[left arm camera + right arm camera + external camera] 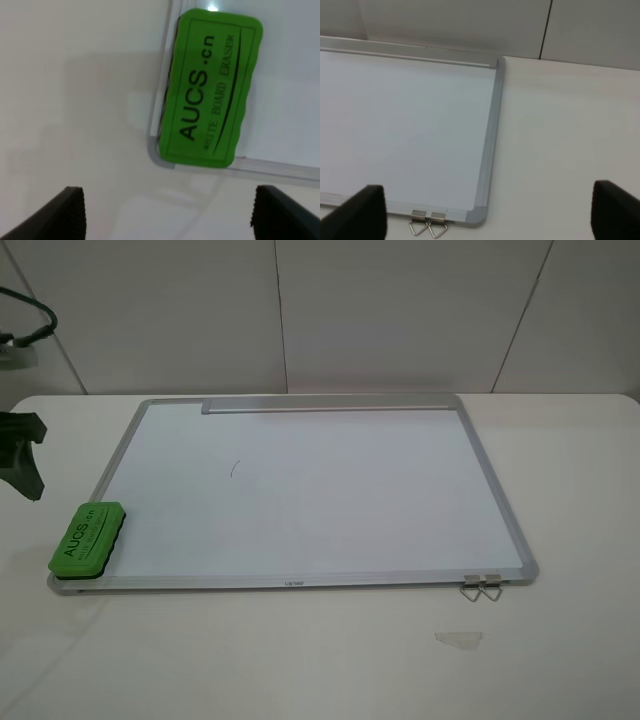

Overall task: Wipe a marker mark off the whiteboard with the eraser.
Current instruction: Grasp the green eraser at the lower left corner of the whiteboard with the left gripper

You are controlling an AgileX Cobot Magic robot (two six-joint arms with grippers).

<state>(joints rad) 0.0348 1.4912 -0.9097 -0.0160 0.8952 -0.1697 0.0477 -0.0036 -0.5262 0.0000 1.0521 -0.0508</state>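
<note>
The whiteboard (350, 490) lies flat on the white table, its grey tray strip (330, 404) along the far edge. The marker mark (234, 469) is a tiny dark curved stroke on the board's left half. On the board's near-left corner rests the green eraser (87, 538), lettering up, also seen in the left wrist view (210, 90). My left gripper (167, 220) is open, hanging above and short of the eraser, touching nothing; it shows as a dark shape (22, 455) at the table's left edge. My right gripper (490, 215) is open and empty raised well away from the board.
Two metal clips (482, 587) stick out from the board's near-right edge, also in the right wrist view (427, 222). A pale scrap of tape (458, 639) lies on the table in front of them. A dark cable (30, 310) hangs at the far left by the wall.
</note>
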